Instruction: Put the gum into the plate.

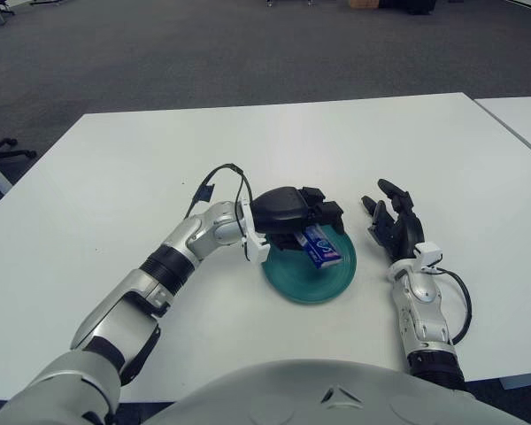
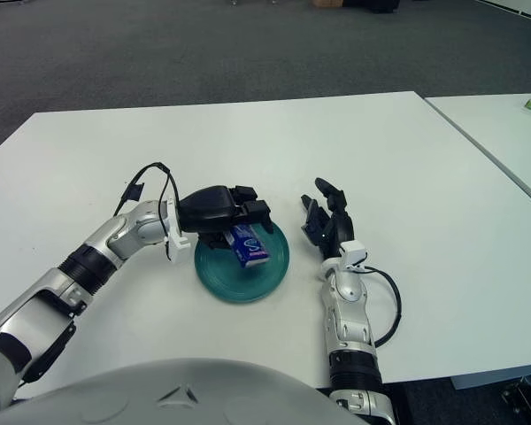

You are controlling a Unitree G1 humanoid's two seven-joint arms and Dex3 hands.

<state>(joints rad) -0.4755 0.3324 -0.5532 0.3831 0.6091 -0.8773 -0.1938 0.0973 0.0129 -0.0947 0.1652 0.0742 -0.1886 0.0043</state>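
A dark teal plate [image 1: 290, 285] sits on the white table in front of me. The gum [image 1: 323, 250], a small blue pack, is held tilted over the plate's middle, with its upper end tucked under my left hand. My left hand [image 1: 324, 215] hovers over the plate's left-rear part, fingers still curled around the pack's upper end. My right hand [image 1: 393, 221] shows just right of the plate, fingers spread and holding nothing.
The white table [image 1: 142, 159] stretches wide to the left and back. A second white table [image 1: 522, 119] stands at the right, beyond a narrow gap. A black cable [image 1: 214, 177] loops over my left forearm.
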